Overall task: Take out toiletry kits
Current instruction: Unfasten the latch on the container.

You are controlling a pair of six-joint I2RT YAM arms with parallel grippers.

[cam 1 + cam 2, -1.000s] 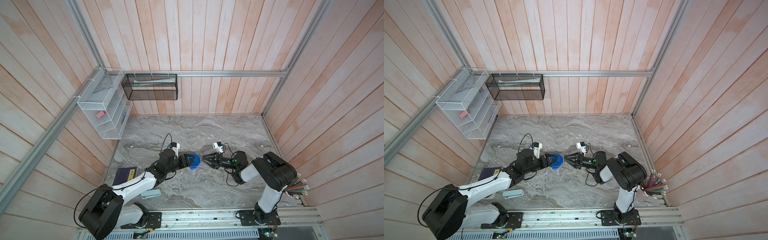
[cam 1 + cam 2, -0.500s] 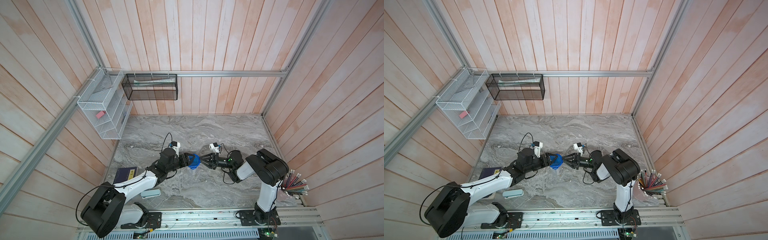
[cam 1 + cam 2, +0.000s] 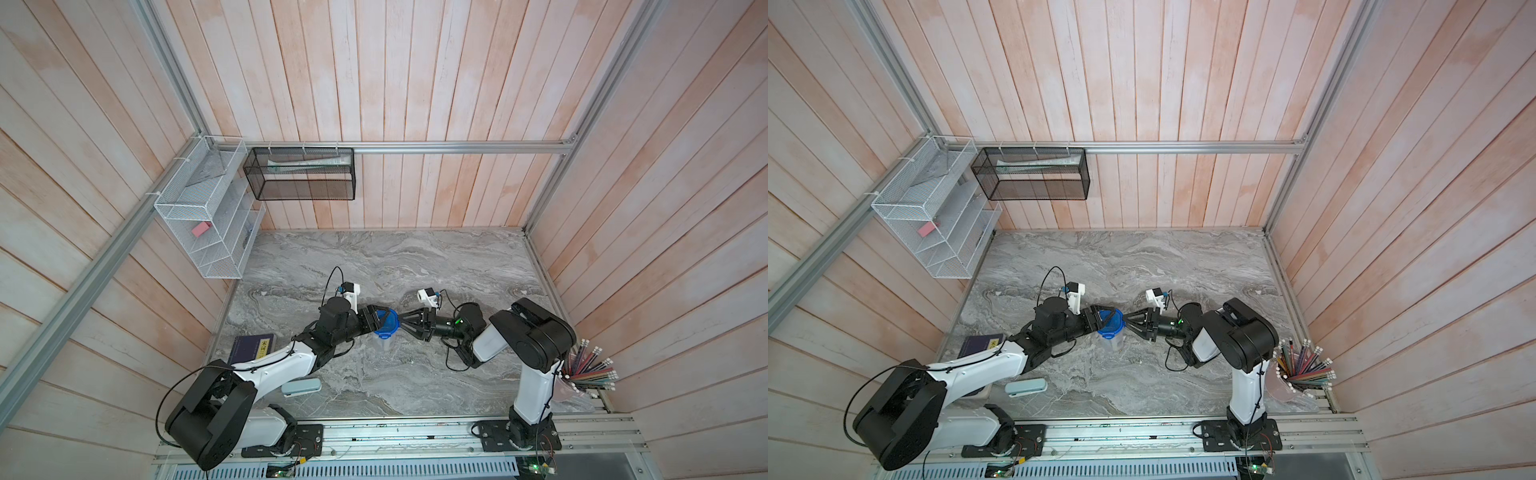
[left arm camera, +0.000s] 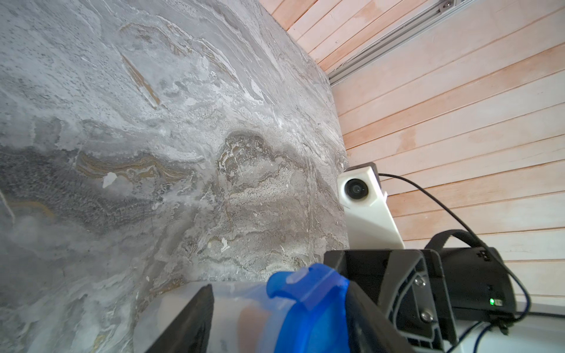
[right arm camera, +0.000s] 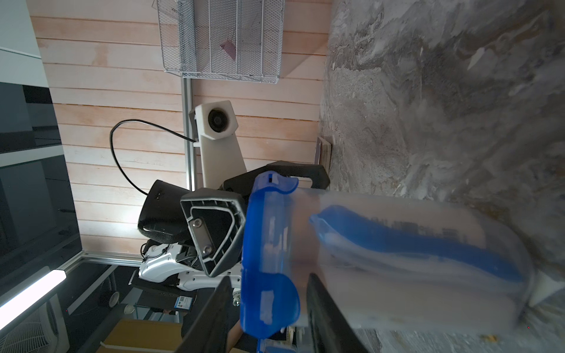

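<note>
A clear plastic jar (image 3: 384,340) (image 3: 1112,338) with a blue clip lid (image 3: 387,323) stands at the middle of the marble table. The toiletry kits lie inside it, blurred through the wall: a blue stick (image 5: 412,241) and an amber patch (image 4: 250,318). My left gripper (image 3: 383,322) (image 4: 279,318) is shut on the jar just under the lid, one finger (image 4: 189,321) on each side. My right gripper (image 3: 400,322) (image 5: 269,293) comes from the opposite side and is open, its fingers (image 5: 324,305) straddling a blue lid clip (image 5: 269,302) with small gaps.
A pale blue oblong case (image 3: 301,386) lies near the front edge by the left arm. A dark book (image 3: 253,347) sits at the table's left edge. A cup of pencils (image 3: 586,370) stands front right. A white wire rack (image 3: 199,224) and a black mesh basket (image 3: 299,178) hang on the walls.
My right gripper has moved left up to the jar, its fingers narrowing around the lid clip. The left gripper's jaws have tightened on the jar, which stays in place.
</note>
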